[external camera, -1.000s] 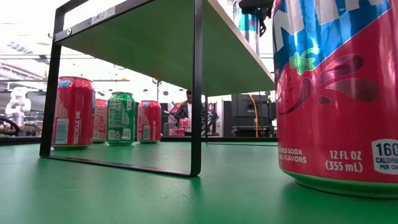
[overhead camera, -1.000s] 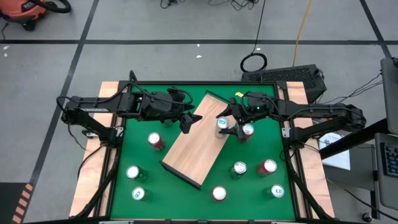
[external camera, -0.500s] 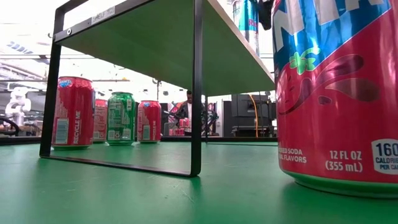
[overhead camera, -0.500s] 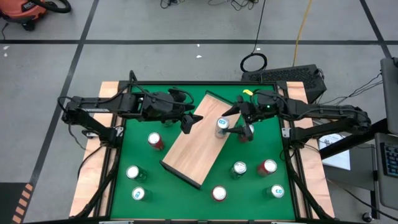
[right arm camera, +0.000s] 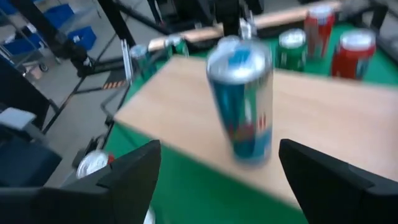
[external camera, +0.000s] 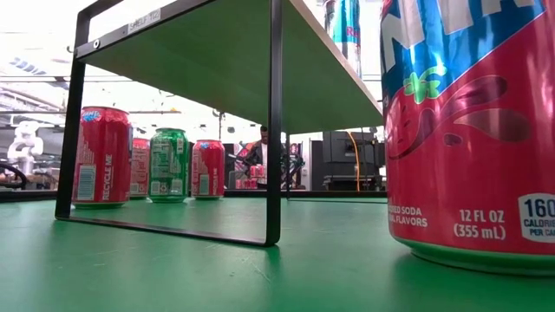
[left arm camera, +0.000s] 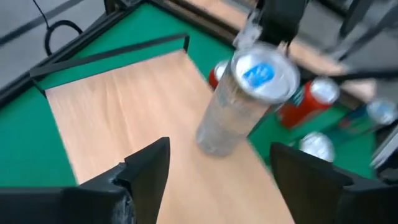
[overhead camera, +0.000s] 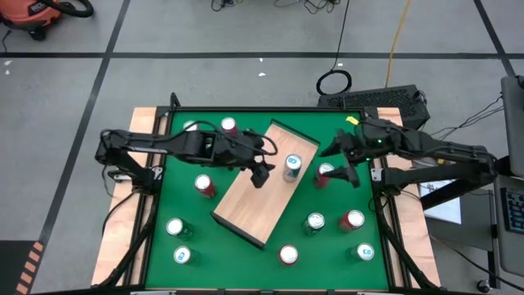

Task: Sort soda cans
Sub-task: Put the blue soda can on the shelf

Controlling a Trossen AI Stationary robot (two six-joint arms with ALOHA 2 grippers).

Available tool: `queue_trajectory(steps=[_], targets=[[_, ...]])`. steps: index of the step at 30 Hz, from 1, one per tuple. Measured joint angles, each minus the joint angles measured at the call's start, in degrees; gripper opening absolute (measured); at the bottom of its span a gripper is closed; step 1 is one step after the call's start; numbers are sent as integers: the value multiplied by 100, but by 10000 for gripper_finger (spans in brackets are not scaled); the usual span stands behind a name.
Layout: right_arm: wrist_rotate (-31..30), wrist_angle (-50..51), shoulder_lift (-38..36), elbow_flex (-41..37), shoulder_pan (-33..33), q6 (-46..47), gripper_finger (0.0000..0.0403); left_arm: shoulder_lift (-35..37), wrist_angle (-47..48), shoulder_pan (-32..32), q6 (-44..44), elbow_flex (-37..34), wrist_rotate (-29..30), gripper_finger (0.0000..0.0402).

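I am holding my right gripper (overhead camera: 340,164) over the green mat between the board's (overhead camera: 246,201) right edge and the table's right rail, fingers spread wide and gripping nothing; a red can (overhead camera: 325,174) is standing just beside it. My left gripper (overhead camera: 260,174) is hanging over the board, its fingers also parted and empty, with the blue can (overhead camera: 292,166) standing upright on the board just beside it, apart from both tools. In my left wrist view that blue can (left arm camera: 245,99) is showing between my two dark fingers (left arm camera: 149,168) without touching either, its silver top carrying a blue tab. My right wrist view is catching the same can (right arm camera: 242,102) from the side, teal with red marks, too blurred to read, and green and red cans (right arm camera: 292,48) beyond the board. The remaining cans are standing on the mat around the board: two near the far rail (overhead camera: 228,125), one red (overhead camera: 204,186) left of the board, two at the near left (overhead camera: 175,228), and several along the near right (overhead camera: 315,222). Only the low view is giving me print: the big red can (external camera: 468,130) close to the lens is reading "12 FL OZ (355 mL)", "SODA" and "FLAVORS", and a red can (external camera: 102,156) under the raised board is reading "RECYCLE ME". That view is also showing the board's black legs (external camera: 274,121) and a person (external camera: 262,156) far off in the room, which the high view is not showing.
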State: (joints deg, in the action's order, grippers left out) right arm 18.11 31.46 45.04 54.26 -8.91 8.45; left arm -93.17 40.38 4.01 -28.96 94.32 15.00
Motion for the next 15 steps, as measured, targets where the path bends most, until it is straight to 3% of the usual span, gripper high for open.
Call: queue_trajectory(steps=[5, 15], targets=[[0, 658, -313, 0, 0, 147, 292, -359, 13, -132, 1001, -2, -142, 240], [1, 1357, -476, 0, 2, 439, 255, -834, -37, -472, 1959, -2, -499, 172]])
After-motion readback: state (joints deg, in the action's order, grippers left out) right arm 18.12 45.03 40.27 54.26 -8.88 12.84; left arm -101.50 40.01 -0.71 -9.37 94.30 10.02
